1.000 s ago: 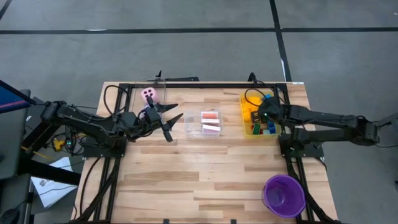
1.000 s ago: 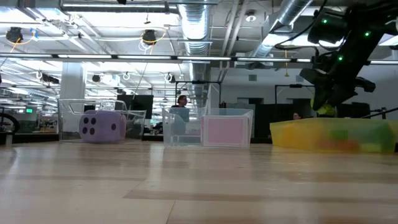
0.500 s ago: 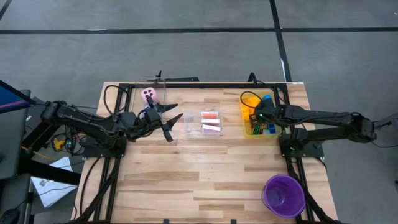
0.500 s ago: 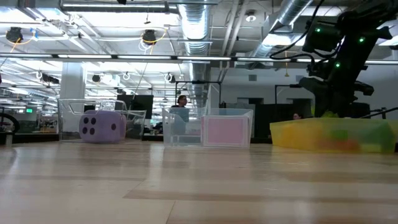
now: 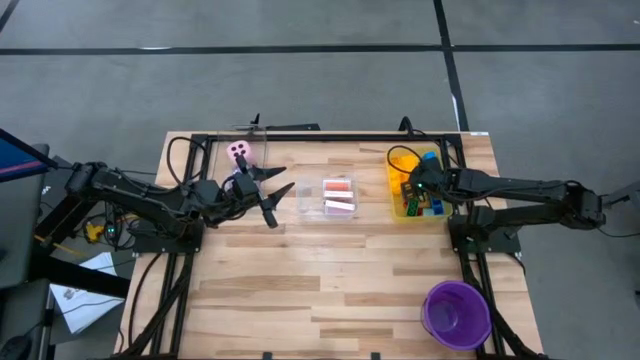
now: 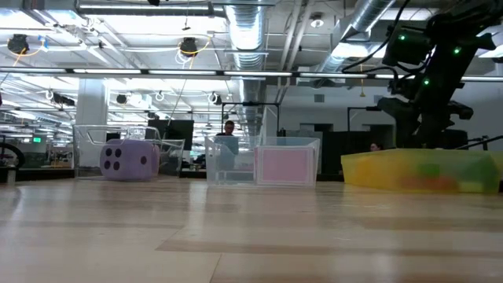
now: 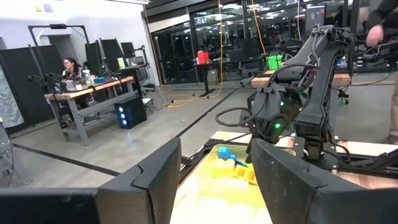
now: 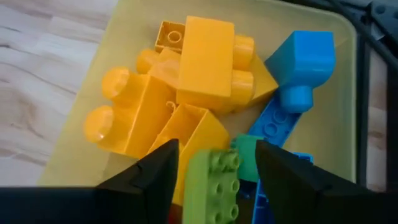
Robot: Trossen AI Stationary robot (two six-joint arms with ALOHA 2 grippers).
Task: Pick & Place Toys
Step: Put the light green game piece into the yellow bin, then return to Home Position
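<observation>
Building bricks (image 8: 205,68) fill the yellow bin (image 5: 399,178) at far right; the right gripper (image 8: 214,177) straddles a green brick (image 8: 211,180), grip uncertain. Left gripper (image 5: 272,198) hangs spread, empty.

Both arms are dark, slim and jointed, on black tube frames. The left gripper (image 5: 276,194) has pointed black fingers; green lights glow beside the right gripper (image 5: 410,193). Black cables loop alongside.

One die is counted: a pink die (image 5: 238,151). Two clear bins (image 6: 287,162) and one yellow bin (image 5: 398,192) are seen, plus one purple cup (image 5: 457,314).
</observation>
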